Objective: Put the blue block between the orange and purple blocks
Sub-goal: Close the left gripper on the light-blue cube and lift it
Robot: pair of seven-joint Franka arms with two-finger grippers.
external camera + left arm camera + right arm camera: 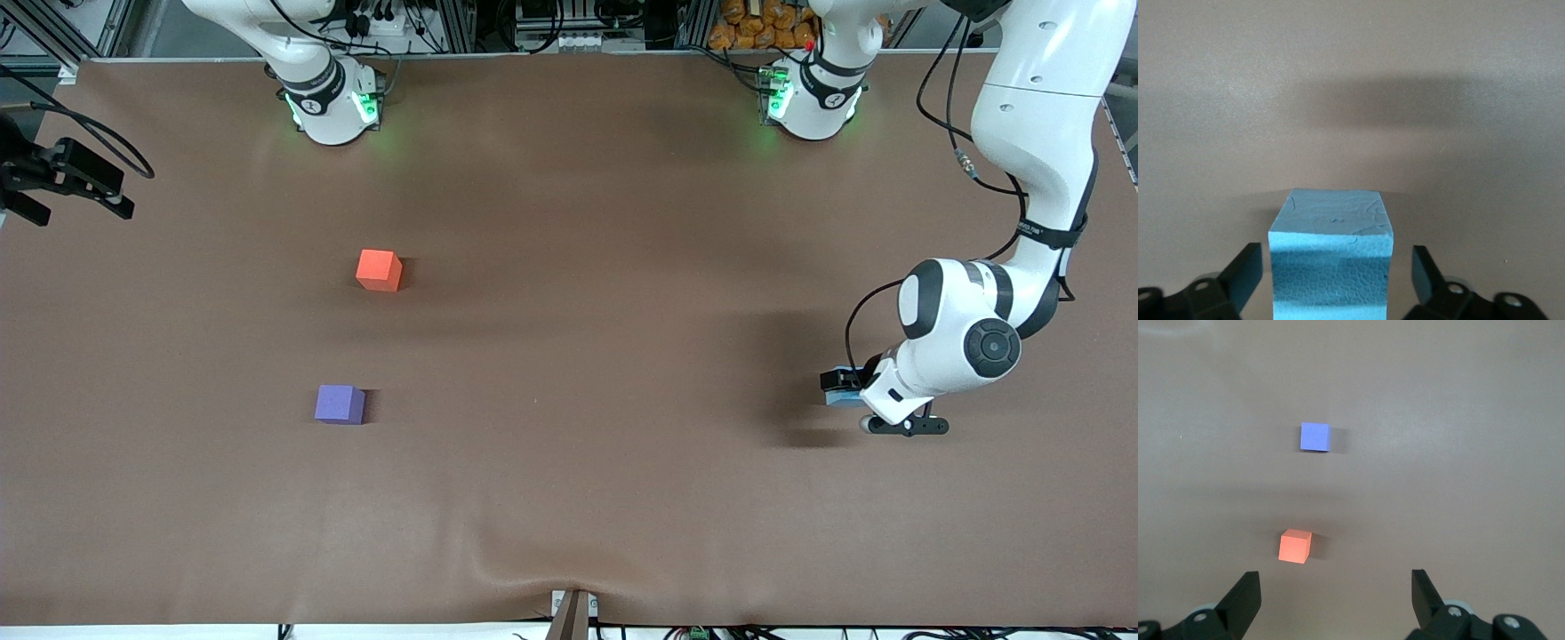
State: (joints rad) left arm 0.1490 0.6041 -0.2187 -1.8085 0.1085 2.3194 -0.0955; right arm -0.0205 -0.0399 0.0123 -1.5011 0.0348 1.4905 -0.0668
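The blue block [1331,267] stands on the brown table at the left arm's end, and it also shows in the front view [841,397]. My left gripper [1337,263] is down around it, open, with a gap between each finger [1248,270] and the block's sides. It also shows in the front view [843,384]. The orange block [379,269] and the purple block [340,404] sit apart toward the right arm's end, the purple one nearer the front camera. My right gripper [1336,587] is open and empty, high over the table, with the orange block [1295,547] and the purple block [1315,437] below it.
My black right gripper with a cable [67,178] juts in at the right arm's end of the table. A small clamp [572,613] sits at the table's near edge. A wide stretch of brown table [605,338] lies between the blue block and the other two.
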